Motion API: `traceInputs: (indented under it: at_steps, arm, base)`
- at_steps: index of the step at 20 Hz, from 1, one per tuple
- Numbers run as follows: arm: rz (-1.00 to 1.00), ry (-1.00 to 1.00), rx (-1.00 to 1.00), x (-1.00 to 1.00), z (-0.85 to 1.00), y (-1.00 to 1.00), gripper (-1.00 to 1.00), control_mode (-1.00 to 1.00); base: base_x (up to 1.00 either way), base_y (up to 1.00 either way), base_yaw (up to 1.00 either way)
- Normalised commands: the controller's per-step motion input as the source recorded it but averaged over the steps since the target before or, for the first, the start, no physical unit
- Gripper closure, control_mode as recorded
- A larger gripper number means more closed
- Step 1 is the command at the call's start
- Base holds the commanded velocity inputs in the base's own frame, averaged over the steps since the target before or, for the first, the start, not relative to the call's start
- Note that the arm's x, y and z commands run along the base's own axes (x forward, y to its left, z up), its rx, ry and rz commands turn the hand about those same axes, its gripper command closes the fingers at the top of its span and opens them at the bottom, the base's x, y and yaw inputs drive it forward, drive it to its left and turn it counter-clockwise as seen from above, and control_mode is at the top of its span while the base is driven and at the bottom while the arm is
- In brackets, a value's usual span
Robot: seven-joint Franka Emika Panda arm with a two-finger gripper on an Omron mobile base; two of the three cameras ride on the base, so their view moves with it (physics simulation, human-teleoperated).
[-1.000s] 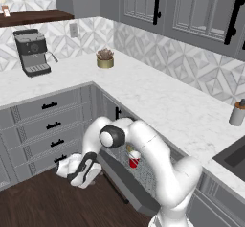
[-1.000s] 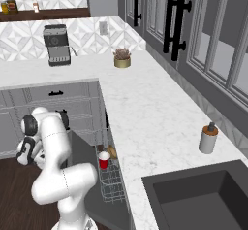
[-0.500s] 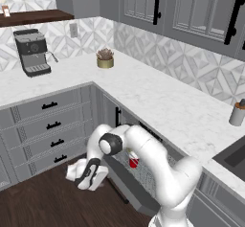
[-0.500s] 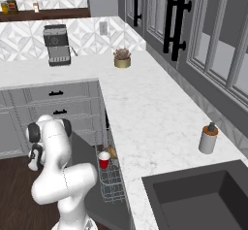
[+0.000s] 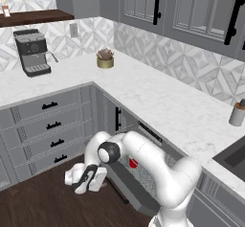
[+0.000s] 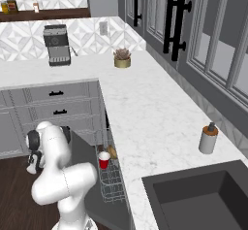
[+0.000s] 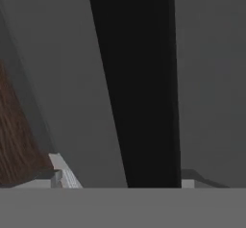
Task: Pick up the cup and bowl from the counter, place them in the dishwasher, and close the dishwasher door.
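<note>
The red cup (image 6: pixel 103 159) stands in the white wire rack (image 6: pixel 112 189) of the open dishwasher, with the tan bowl (image 6: pixel 112 151) right behind it. From the left base the cup (image 5: pixel 133 163) shows behind my forearm. The dishwasher door (image 5: pixel 136 193) hangs down and open, dark inner side up. My gripper (image 5: pixel 86 178) is low by the wood floor, at the door's outer edge, open and empty. In the hand view the black bar handle (image 7: pixel 139 87) runs very close along the grey door panel (image 7: pixel 62 78). The counter (image 5: pixel 158 101) is bare where I work.
Grey drawer cabinets (image 5: pixel 48 125) stand just left of my hand. A coffee machine (image 5: pixel 31 51) and a potted plant (image 5: pixel 105 58) sit far back on the counter. A soap dispenser (image 6: pixel 208 138) stands near the sink (image 6: pixel 203 195). Dark wood floor (image 5: pixel 43 202) lies below.
My arm has bent further down, and the hand has dropped lower and closer to the door's handle. The cup and bowl have stayed in the rack.
</note>
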Motion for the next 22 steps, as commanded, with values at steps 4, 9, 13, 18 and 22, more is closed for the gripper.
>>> traceInputs:
  at_steps: [4,9,13,18,22]
  arm:
    - [0.00,0.00,-0.08,0.00,-0.03,-1.00,-1.00,-1.00]
    - [0.00,0.00,-0.08,0.00,0.01,-1.00,-1.00,-1.00]
    - [0.03,0.00,-0.07,-0.01,0.00,-1.00,-1.00,-1.00]
    - [0.01,-0.12,-0.30,-0.09,0.00,-1.00,-1.00,-1.00]
    - [0.00,-0.21,-0.58,-0.07,0.00,-1.00,-1.00,-1.00]
  base:
    - [0.00,0.00,0.00]
    - [0.00,0.00,0.00]
    - [0.00,0.00,0.00]
    - [0.00,0.00,0.00]
    - [0.00,0.00,0.00]
